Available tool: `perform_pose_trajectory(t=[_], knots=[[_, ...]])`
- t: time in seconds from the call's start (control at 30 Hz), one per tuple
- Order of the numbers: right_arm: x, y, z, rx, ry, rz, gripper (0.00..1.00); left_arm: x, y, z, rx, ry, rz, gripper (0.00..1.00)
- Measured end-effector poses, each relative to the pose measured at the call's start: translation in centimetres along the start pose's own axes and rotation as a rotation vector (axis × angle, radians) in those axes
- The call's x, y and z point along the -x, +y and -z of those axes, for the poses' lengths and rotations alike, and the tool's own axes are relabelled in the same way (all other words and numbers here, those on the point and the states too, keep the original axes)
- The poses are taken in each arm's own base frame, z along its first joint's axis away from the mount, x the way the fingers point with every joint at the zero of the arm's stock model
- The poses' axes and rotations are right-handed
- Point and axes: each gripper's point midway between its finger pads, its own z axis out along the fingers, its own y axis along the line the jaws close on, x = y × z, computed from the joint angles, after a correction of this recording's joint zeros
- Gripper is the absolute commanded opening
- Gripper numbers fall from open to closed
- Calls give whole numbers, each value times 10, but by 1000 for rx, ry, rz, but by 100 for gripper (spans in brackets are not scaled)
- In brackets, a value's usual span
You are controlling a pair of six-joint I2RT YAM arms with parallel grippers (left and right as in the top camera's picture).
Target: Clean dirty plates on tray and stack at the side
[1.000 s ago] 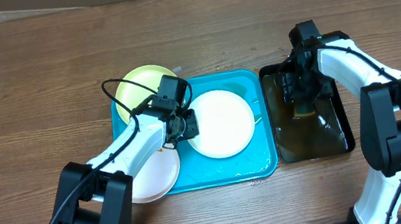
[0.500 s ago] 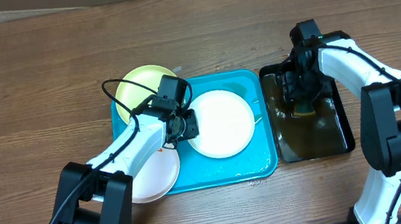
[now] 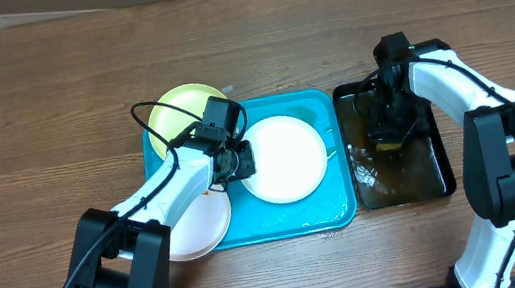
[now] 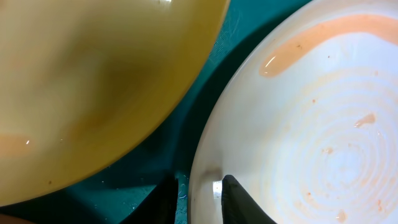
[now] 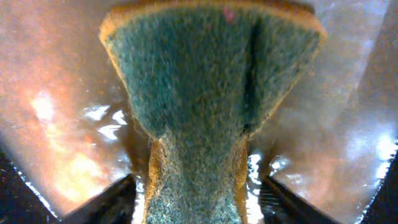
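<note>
A white plate (image 3: 285,157) with orange smears (image 4: 323,37) lies in the turquoise tray (image 3: 342,208). My left gripper (image 3: 240,160) (image 4: 202,196) is part open around this plate's left rim. The lime-green plate (image 3: 183,114) (image 4: 93,81) rests over the tray's far left corner. A second white plate (image 3: 194,229) lies at the tray's left edge, partly under my left arm. My right gripper (image 3: 389,133) (image 5: 198,193) is open around a green and yellow sponge (image 5: 205,93) in the wet black tray (image 3: 439,174).
The black tray holds brownish water with ripples (image 3: 361,165) right beside the turquoise tray. Bare wooden table (image 3: 51,112) lies all around, with room to the left and at the back.
My right gripper has moved a little toward the front of the black tray with the sponge, and the water now ripples. My left gripper and the plates have not moved.
</note>
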Motion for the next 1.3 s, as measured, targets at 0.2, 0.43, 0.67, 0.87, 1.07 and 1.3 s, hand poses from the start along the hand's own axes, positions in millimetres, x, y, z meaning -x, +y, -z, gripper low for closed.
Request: perform_pose_trajectory(t=[0.2, 0.43, 0.67, 0.87, 1.07, 1.3], knots=[[31, 1, 26, 22, -97, -16, 73, 0, 0, 0, 0, 0, 0, 21], [58, -16, 47, 49, -183, -97, 75, -1, 0, -1, 2, 4, -1, 18], [66, -48, 49, 80, -202, -199, 76, -2, 0, -3, -4, 13, -5, 4], [79, -63, 53, 119, -249, -250, 78, 0, -2, 9, 13, 46, -33, 4], [83, -66, 56, 207, -257, -280, 79, 34, -4, 41, 87, -9, -103, 4], [86, -87, 62, 243, -274, -338, 79, 72, -20, 69, 72, -114, -135, 4]])
